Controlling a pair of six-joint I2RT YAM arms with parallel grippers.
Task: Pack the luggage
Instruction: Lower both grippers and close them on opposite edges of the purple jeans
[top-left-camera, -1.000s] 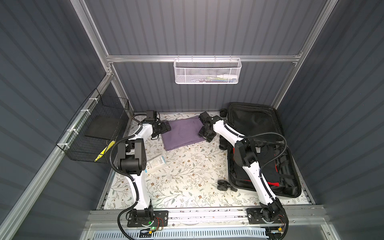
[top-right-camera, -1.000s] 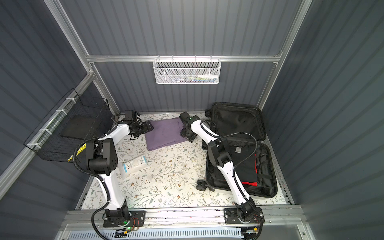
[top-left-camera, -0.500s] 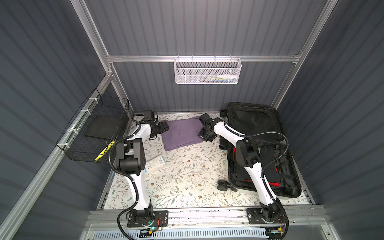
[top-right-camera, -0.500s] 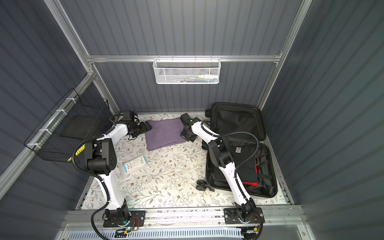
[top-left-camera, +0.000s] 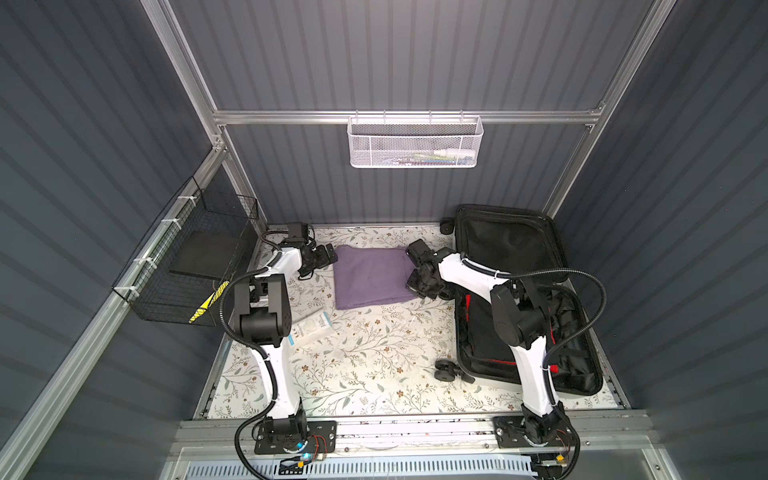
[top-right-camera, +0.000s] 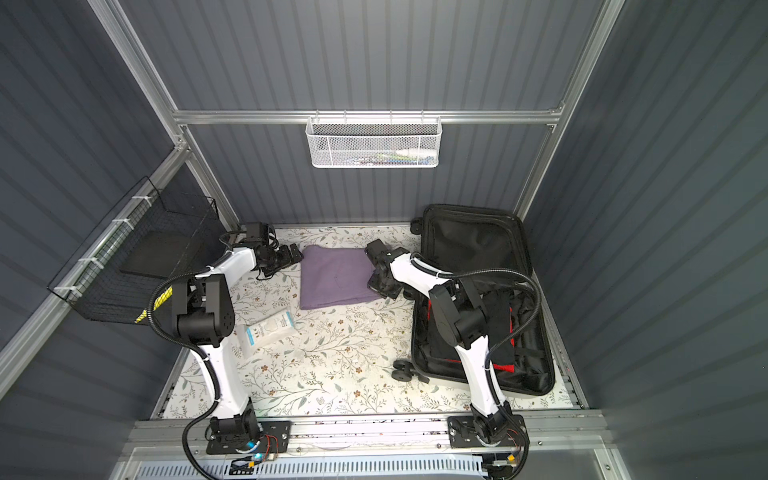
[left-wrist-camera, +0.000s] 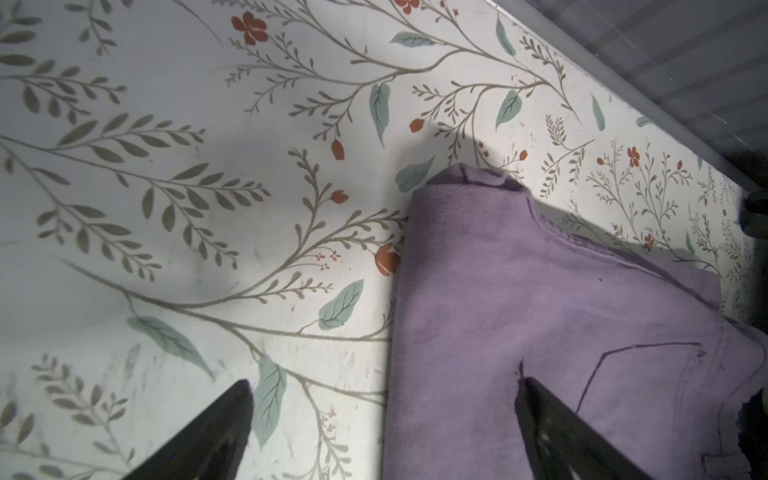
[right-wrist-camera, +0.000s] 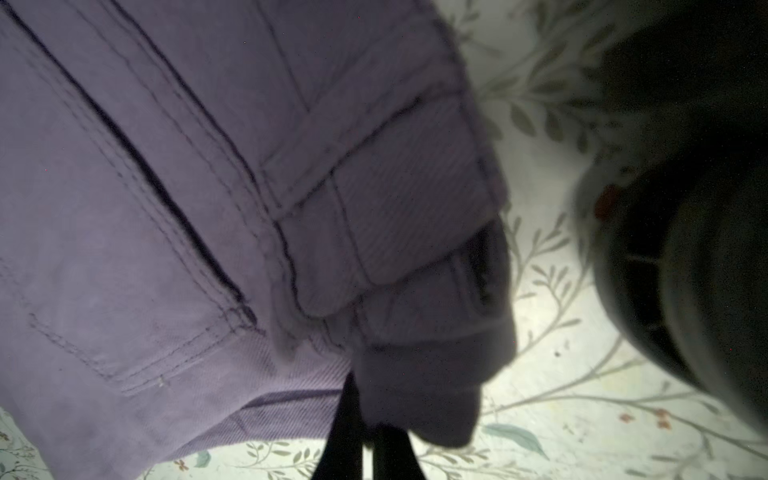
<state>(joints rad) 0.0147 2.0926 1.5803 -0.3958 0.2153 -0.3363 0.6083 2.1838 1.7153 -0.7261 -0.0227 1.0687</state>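
Note:
The luggage (top-left-camera: 511, 245) lies open on the right in both top views, its black lining (top-right-camera: 473, 245) facing up. Folded purple trousers (top-left-camera: 370, 276) rest on the floral mat between the two arms. My left gripper (top-left-camera: 328, 255) is at their left edge. In the left wrist view it (left-wrist-camera: 384, 384) stands open, one finger over the mat and one over the cloth (left-wrist-camera: 540, 311). My right gripper (top-left-camera: 415, 282) is at the trousers' right edge, beside the luggage. In the right wrist view it (right-wrist-camera: 365, 415) is shut, with a bunched fold of the purple cloth (right-wrist-camera: 415, 374) pinched at its tips.
A white packet (top-left-camera: 311, 330) lies on the mat by the left arm. A black wire basket (top-left-camera: 195, 266) hangs on the left wall and a white mesh basket (top-left-camera: 415, 143) on the back rail. Black items with red trim (top-left-camera: 552, 365) fill the luggage's near half; its wheels (top-left-camera: 446, 370) stick out leftward.
The right gripper's jaws have closed from part open onto the trousers' right edge. The left arm has hardly moved and stays open.

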